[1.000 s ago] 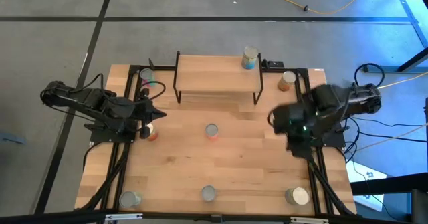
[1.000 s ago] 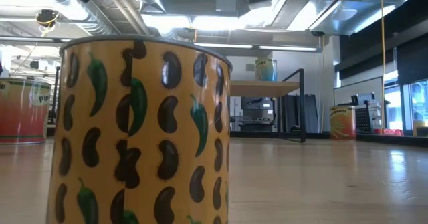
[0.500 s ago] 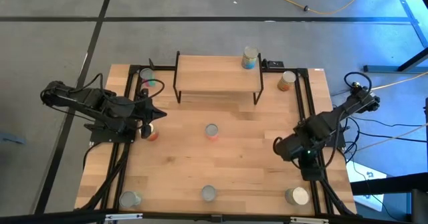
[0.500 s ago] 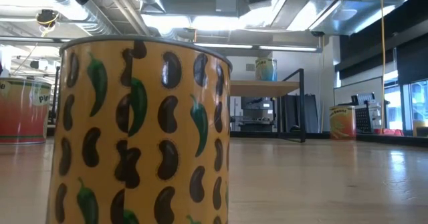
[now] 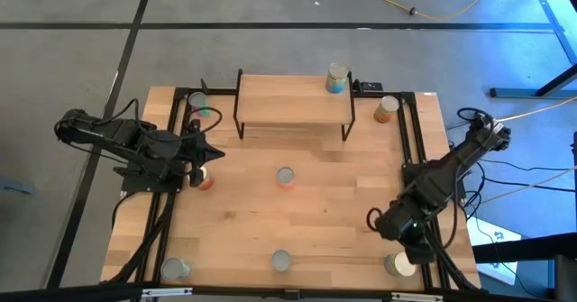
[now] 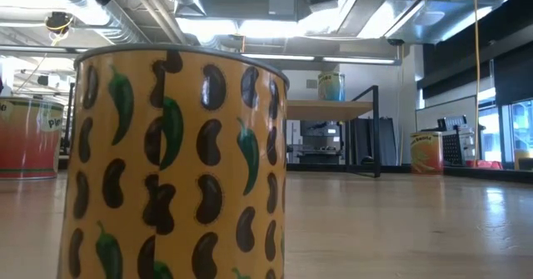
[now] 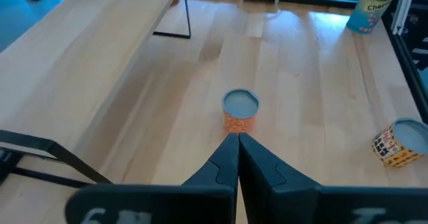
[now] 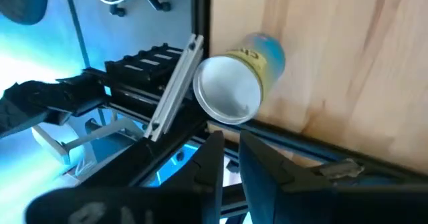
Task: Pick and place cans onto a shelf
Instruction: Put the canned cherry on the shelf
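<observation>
The shelf (image 5: 293, 99) stands at the table's far middle and carries one can (image 5: 336, 77) on its right end. Other cans stand on the table: centre (image 5: 285, 177), far left (image 5: 197, 101), far right (image 5: 388, 108), near left (image 5: 174, 268), near centre (image 5: 281, 261) and near right (image 5: 399, 264). My right gripper (image 5: 406, 248) hangs just above the near-right can (image 8: 237, 83), slanting down, its fingers (image 8: 210, 154) slightly open and holding nothing. My left gripper (image 5: 212, 151) waits shut at the left and points at the centre can (image 7: 239, 112).
A small can (image 5: 203, 178) stands close by the left gripper. Black rails (image 5: 419, 167) run along both table sides, and the near-right can sits beside one (image 8: 170, 90). The yellow bean-label can (image 6: 179, 162) fills much of the low view. Bare wood (image 5: 334, 212) lies between the cans.
My right arm has swung from over the right middle of the table toward the table's near edge and has sunk. Its gripper now tips down over the near-right can. No can has moved.
</observation>
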